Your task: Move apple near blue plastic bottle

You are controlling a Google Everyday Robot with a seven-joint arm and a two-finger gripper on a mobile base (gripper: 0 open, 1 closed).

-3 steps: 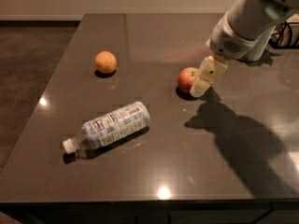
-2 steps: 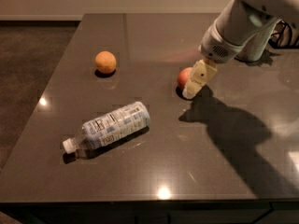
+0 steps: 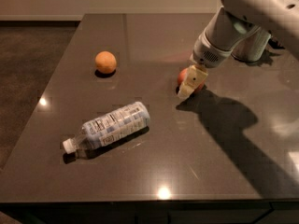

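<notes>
The red-pink apple [image 3: 181, 76] sits on the dark table right of centre, mostly hidden by my gripper [image 3: 189, 84], which comes down onto it from the upper right. Only the apple's left edge and a sliver on its right show. The blue plastic bottle [image 3: 111, 127] lies on its side at the front left, with its white cap pointing to the lower left. It is well apart from the apple, about half a bottle length away.
A plain orange fruit [image 3: 105, 62] rests at the back left. A pale cylindrical object [image 3: 252, 45] stands behind my arm at the back right. The table's front edge [image 3: 140, 202] runs along the bottom, and its left edge borders dark floor.
My gripper has moved left and down, from beside the apple's right side to over the apple, which it now mostly covers. The bottle and the orange have not moved.
</notes>
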